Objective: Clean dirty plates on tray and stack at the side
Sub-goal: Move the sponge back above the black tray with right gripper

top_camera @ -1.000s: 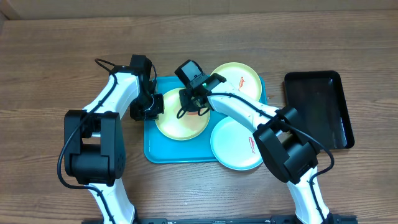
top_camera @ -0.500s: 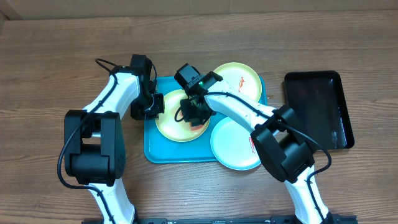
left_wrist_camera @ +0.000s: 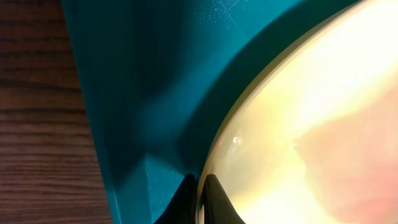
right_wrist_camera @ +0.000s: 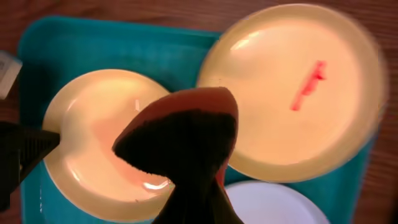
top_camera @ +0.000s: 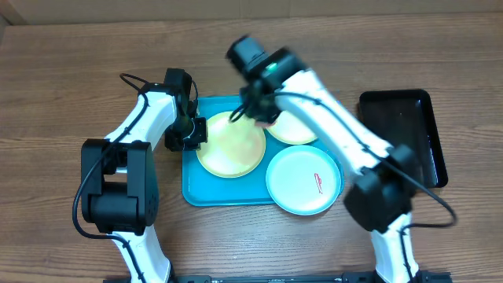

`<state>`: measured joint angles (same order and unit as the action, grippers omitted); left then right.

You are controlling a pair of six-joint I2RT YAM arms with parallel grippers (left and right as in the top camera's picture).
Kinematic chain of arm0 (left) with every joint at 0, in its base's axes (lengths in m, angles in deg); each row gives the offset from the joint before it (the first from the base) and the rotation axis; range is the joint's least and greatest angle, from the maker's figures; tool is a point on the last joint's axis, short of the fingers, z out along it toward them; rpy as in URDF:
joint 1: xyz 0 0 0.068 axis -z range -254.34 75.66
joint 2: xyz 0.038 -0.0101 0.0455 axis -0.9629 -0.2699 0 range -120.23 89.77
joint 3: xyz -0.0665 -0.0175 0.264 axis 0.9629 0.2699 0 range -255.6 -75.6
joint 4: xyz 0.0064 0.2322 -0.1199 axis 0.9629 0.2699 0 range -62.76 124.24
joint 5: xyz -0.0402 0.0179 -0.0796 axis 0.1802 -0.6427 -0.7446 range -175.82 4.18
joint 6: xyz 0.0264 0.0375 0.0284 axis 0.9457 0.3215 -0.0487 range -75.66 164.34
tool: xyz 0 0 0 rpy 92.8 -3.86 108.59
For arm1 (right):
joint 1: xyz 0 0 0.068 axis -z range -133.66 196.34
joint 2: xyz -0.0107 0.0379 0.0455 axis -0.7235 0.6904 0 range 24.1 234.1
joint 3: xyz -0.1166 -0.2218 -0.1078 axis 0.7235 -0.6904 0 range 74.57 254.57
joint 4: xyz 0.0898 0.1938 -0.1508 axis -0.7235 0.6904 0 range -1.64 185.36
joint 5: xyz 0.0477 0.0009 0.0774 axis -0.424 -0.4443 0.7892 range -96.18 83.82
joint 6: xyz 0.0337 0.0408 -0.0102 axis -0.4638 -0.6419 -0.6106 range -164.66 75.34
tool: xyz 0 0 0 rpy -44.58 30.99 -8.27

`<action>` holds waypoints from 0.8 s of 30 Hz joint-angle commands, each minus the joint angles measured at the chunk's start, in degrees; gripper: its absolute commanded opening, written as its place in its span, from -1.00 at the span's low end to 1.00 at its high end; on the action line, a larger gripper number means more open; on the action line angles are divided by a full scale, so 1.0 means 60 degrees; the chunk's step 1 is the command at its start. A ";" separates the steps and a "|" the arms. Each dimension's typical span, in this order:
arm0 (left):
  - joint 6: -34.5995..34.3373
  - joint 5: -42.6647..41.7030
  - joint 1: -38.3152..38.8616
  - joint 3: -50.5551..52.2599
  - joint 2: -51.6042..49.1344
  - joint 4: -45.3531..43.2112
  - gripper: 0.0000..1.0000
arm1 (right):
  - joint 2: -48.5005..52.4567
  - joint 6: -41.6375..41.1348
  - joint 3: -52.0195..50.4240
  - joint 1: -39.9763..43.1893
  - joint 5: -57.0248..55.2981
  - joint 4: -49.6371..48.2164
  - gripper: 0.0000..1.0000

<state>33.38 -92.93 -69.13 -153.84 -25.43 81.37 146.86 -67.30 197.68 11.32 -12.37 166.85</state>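
One wooden worktop (top_camera: 78, 63) carries the teal tray (top_camera: 196, 192), with a black tray (top_camera: 401, 134) well to its right. Three plates sit on the teal tray: a yellow-green plate (top_camera: 230, 149) at its left, a smeared yellow-green plate (right_wrist_camera: 298, 93) at its far right, and a light blue plate (top_camera: 304, 179) overhanging its near right corner. The left fingers (left_wrist_camera: 216, 202) pinch the left plate's rim. The right fingers (top_camera: 253, 108) clamp a reddish-brown pad (right_wrist_camera: 186, 124) above the tray's far side.

Three plates in all: one yellow-green plate (top_camera: 230, 148), a second yellow-green plate (top_camera: 292, 132), one light blue plate (top_camera: 302, 182). One teal tray (top_camera: 192, 189), one black tray (top_camera: 402, 137), one sponge (right_wrist_camera: 186, 130).
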 commanded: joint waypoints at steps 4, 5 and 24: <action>-0.0062 0.0586 -0.0069 0.0087 -0.0138 -0.0113 -0.92 | -0.1905 -0.0004 0.0459 0.3213 -0.0222 0.1730 -0.92; -0.0062 0.0586 -0.0069 0.0087 -0.0138 -0.0131 -0.91 | -0.1905 0.0007 0.0433 0.4003 -0.0306 0.2160 -0.92; 0.0197 0.0579 -0.0069 0.0087 -0.0138 -0.0321 -0.91 | -0.1894 0.3861 -0.6838 0.7697 0.0474 -0.3071 -0.91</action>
<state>33.62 -92.01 -69.15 -153.84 -25.43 80.06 136.28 -50.97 160.02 57.46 -11.45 151.40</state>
